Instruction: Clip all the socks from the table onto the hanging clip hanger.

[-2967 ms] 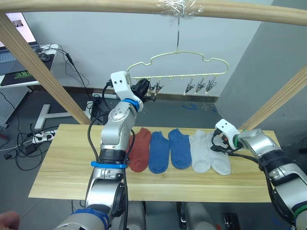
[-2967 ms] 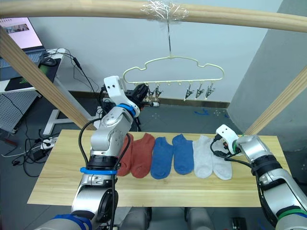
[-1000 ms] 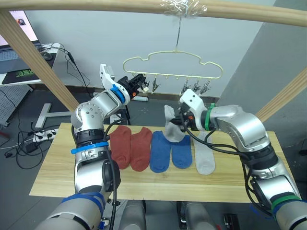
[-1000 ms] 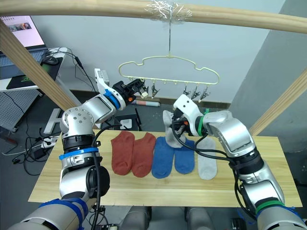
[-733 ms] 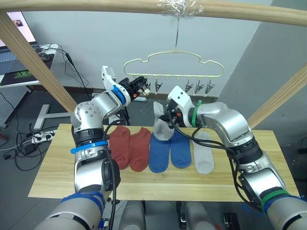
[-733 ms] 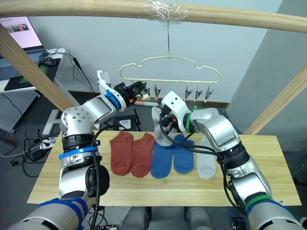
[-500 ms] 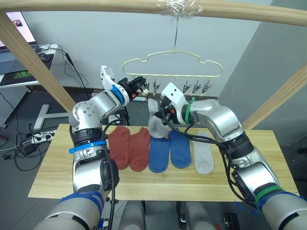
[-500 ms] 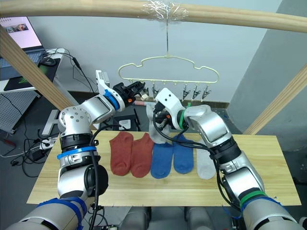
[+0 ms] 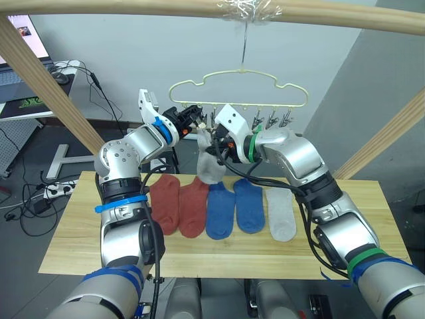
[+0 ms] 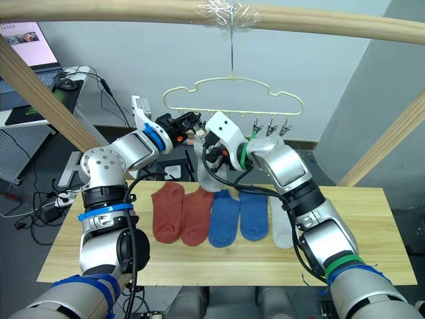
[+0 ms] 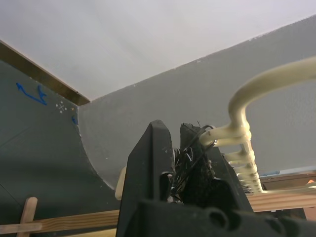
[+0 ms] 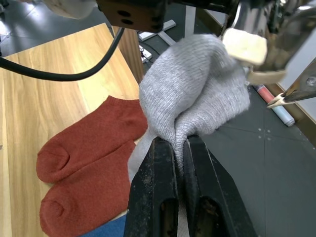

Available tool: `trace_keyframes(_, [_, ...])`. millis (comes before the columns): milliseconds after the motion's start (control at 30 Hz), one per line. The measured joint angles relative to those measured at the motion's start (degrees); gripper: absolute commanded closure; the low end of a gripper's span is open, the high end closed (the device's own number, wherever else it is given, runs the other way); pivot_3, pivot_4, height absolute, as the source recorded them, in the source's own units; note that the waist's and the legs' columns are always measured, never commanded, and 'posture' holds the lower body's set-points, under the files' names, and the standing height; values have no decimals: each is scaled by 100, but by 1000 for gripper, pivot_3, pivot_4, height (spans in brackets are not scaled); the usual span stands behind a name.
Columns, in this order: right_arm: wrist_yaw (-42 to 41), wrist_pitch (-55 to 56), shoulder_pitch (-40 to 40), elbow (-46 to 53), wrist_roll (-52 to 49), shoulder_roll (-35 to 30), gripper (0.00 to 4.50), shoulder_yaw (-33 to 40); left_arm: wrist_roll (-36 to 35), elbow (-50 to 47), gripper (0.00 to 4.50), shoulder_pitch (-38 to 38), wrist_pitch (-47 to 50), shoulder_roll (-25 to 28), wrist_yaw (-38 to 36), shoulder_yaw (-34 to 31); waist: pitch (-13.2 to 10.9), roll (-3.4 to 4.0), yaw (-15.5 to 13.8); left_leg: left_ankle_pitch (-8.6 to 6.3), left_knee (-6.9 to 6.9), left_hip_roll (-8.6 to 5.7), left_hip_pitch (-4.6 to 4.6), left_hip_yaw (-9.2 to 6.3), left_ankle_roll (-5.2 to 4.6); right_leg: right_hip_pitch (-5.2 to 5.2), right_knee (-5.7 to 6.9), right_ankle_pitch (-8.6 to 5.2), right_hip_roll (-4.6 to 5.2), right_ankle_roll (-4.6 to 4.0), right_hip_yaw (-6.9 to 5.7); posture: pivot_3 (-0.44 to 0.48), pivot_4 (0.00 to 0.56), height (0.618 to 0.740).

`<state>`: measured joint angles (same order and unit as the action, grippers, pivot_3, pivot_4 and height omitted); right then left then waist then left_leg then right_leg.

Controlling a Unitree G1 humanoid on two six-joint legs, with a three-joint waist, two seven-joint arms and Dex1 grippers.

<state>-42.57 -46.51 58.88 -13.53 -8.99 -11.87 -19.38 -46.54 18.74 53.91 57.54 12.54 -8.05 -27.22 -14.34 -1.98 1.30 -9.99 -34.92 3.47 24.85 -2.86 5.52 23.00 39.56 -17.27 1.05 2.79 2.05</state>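
1. Left gripper (image 9: 192, 120): raised to the left end of the clip hanger (image 9: 239, 86). In the left wrist view its fingers (image 11: 157, 148) are pressed together on a clip at the wire's end, prob. squeezing it so it gapes for the sock.
2. Grey sock (image 9: 208, 159): held in the air just below that clip, its top edge near the clip row and the rest dangling above the counter (image 9: 80, 226).
3. Right gripper (image 12: 177, 148): fingers clamped on a bunched fold of the grey sock, per the right wrist view; the grip sits low enough that a loose lobe of knit stands free to go into the clip.
4. Counter row, L to R: two red socks (image 9: 179, 203), two blue socks (image 9: 234, 206), one grey sock (image 9: 281, 211), lying flat side by side, waiting their turn.
5. Remaining clips (image 9: 271, 119): hang free further right on the hanger, none holding a sock.
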Motion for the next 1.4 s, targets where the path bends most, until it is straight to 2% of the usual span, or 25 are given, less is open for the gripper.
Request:
trace_keyframes(167, [-12, 134, 215, -288, 110, 166, 4485, 1, 4, 0, 4287, -36, -10, -7, 2, 7, 1, -2, 1, 16, 0, 2, 3, 2, 19, 27, 45, 0, -3, 0, 6, 74, 151, 740])
trace_keyframes(500, [158, 354, 479, -1121, 378, 447, 4485, 6, 20, -1, 4287, -48, -38, -11, 4, 42, 7, -11, -1, 23, -3, 1, 3, 1, 20, 27, 50, 5, -3, -9, 6, 74, 151, 740])
trace_keyframes(1400, [321, 280, 717, -1146, 443, 382, 4485, 262, 39, -1, 4287, -110, -207, 69, -44, 192, 10, -12, -15, 23, -3, 2, 3, 1, 20, 27, 51, 5, -3, -9, 6, 66, 143, 740])
